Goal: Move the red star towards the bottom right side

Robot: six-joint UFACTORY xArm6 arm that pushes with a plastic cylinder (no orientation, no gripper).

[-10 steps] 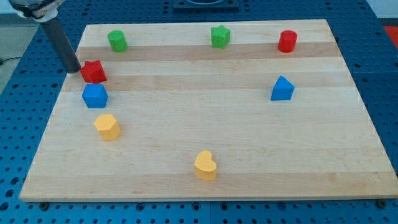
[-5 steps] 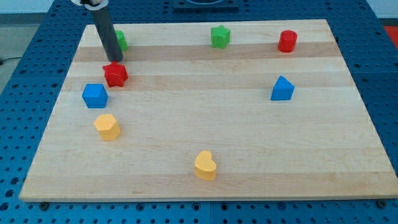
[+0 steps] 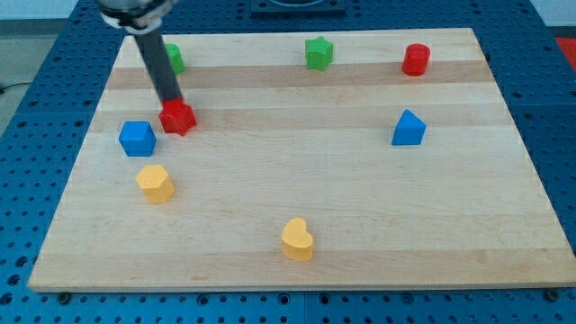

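Surface (image 3: 297,193): pale wooden board on a blue perforated bench, carrying all eight blocks.
Rod: dark, slanting down from the view's top left, crossing in front of the green cylinder.
Blue cube (image 3: 137,138): near the left edge, just left of the red star, apart from it.
Blue wedge-like block (image 3: 408,128): right side, mid-height.
Yellow heart (image 3: 297,239): near the bottom edge, centre.
Yellow hexagon: below the blue cube.
Red star (image 3: 178,117): upper left of the board, far from the bottom right corner.
Red cylinder (image 3: 415,59): top right.
Green star (image 3: 317,53): top centre.
Green cylinder (image 3: 173,58): top left, partly hidden.
My tip (image 3: 171,103): touching the red star's upper-left edge.
Claw: none fitted, so no open or closed state to tell.
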